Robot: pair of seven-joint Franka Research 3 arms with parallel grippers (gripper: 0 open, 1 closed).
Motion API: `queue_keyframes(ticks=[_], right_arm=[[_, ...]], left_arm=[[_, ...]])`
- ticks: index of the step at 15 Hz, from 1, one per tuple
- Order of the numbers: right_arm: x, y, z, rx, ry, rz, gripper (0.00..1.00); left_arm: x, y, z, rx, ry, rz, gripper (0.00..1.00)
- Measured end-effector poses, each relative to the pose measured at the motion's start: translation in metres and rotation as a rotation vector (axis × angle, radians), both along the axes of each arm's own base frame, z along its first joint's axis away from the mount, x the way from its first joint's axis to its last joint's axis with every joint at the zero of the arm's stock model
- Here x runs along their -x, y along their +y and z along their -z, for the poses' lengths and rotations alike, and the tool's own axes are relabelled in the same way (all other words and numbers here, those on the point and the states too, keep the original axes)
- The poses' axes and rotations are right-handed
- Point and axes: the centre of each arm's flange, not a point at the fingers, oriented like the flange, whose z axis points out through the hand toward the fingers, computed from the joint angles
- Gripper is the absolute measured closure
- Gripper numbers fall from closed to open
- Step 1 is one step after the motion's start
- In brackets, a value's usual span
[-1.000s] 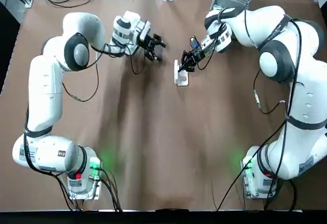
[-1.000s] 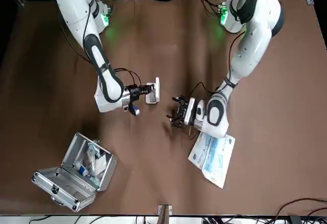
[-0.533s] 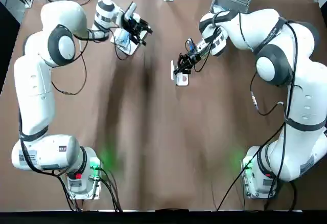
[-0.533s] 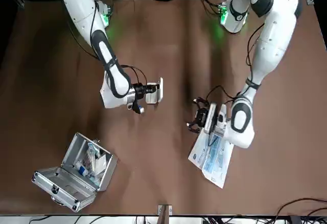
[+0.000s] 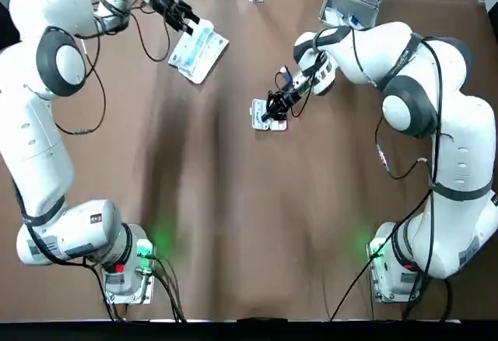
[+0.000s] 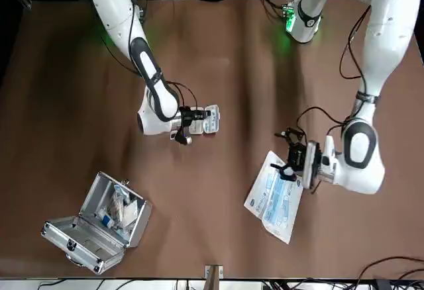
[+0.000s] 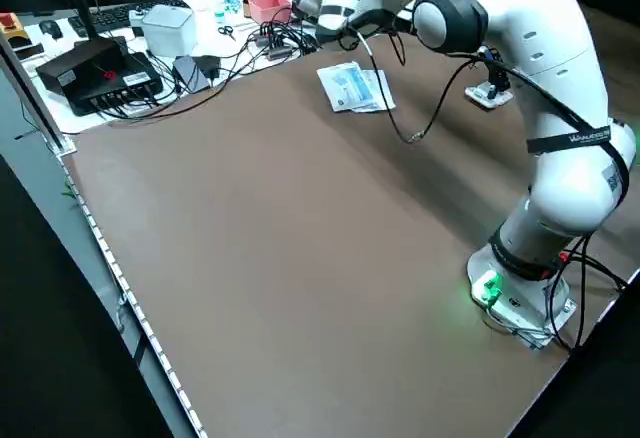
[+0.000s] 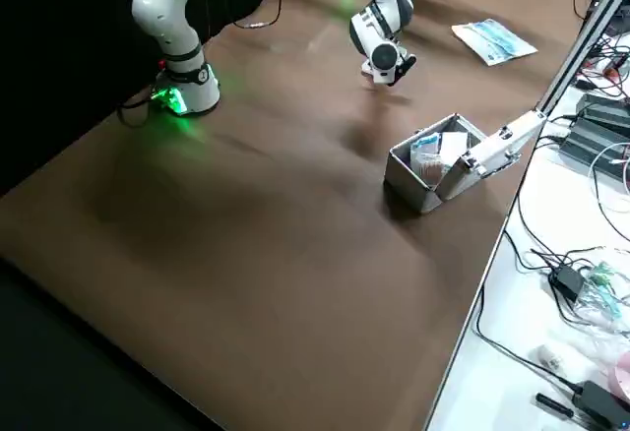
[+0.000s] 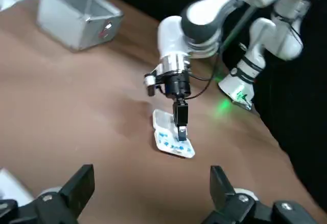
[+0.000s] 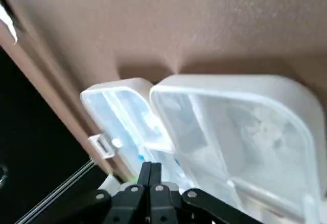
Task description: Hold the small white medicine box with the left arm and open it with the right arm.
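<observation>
Right claw (image 5: 271,112) closed, touching opened box (image 5: 257,114) (compartments only wrist-visible); left claw (image 5: 189,20) spread.

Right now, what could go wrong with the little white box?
1. The left tool is open and far off, by the blue-and-white packet, so nothing steadies the small white box. The right tool, right at it, might drag or flip it.
2. The box lies open on the table; a tug might spill what is inside.

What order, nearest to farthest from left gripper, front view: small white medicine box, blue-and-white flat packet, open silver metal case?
1. Blue-and-white flat packet, by left gripper.
2. Small white medicine box, at right gripper.
3. Open silver metal case, robot's right.
</observation>
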Motion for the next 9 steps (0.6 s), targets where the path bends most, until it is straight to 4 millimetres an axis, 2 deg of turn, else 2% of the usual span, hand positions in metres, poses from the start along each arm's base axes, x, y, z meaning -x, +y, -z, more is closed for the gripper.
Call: queue_keyframes(ticks=[5, 9], right_arm=[[0.004, 0.009, 0.0, 0.021, -0.025, -0.003, 0.99], [0.004, 0.01, 0.0, 0.022, -0.027, -0.004, 0.99]], left_arm=[[-0.003, 0.049, -0.049, -0.212, 0.127, -0.145, 0.0], [-0.001, 0.087, -0.072, -0.355, 0.188, -0.243, 0.0]])
